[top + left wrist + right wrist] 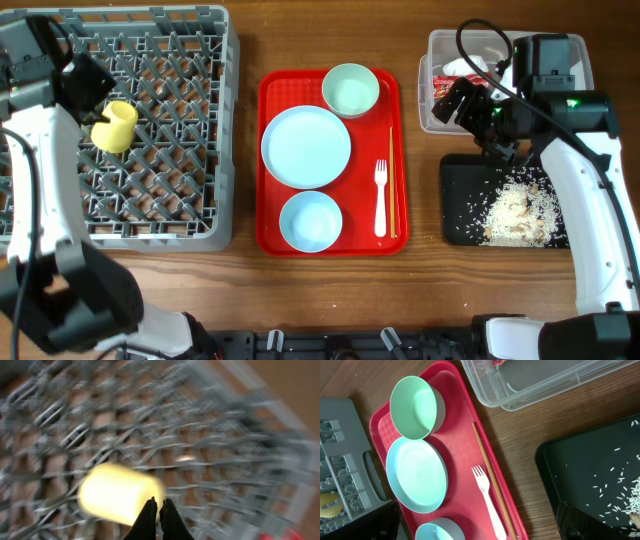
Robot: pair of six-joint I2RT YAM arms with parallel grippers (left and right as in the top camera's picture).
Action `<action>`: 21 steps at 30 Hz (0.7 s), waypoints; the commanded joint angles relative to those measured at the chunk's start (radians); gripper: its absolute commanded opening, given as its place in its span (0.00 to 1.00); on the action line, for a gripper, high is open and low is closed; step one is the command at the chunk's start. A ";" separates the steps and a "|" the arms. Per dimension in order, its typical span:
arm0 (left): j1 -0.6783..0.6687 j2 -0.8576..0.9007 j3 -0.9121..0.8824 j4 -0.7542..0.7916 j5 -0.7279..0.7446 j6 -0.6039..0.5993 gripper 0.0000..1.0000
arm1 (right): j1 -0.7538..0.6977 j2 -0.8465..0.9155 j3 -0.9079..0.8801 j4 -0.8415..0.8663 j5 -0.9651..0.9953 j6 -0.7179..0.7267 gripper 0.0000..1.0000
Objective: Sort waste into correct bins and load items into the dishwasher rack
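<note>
The yellow cup (115,127) lies on its side in the grey dishwasher rack (180,215). My left gripper (97,103) is just above it, shut and empty; in the blurred left wrist view the closed fingers (156,506) are in front of the cup (117,492). My right gripper (468,100) is open and empty, between the clear tub (500,40) and the black tray (460,200). The red-and-white wrapper (448,80) lies in the tub. The rice scraps (515,210) lie on the black tray.
The red tray (270,100) holds the pale green bowl (350,90), the round plate (306,146), the light blue bowl (310,220), the white fork (380,197) and the chopsticks (392,180). The right wrist view shows the fork (487,497) and chopsticks (490,480).
</note>
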 commanded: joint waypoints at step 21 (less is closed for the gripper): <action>-0.072 0.206 0.004 -0.035 -0.097 0.131 0.04 | 0.001 -0.007 0.018 0.002 -0.010 0.008 1.00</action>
